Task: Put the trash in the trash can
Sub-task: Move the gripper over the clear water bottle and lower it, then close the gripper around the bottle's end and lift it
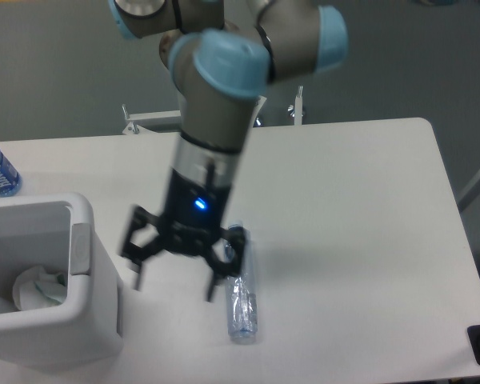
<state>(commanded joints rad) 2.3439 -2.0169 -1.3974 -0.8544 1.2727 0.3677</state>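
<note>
I see my black two-finger gripper (176, 282) spread wide and holding nothing, above the white table (344, 208). The crushed clear bluish plastic bottle (242, 308) lies just beside its right finger. The crumpled whitish wrapper (38, 286) sits inside the boxy white plastic bin (80, 320).

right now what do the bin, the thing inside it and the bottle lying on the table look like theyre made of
The trash can looks like white moulded plastic, smooth and matte, with thick rounded walls. The wrapper inside it seems thin whitish film, judging by its crumpled folds. The crushed bottle appears clear bluish plastic: it is see-through, with creased glints.
</note>
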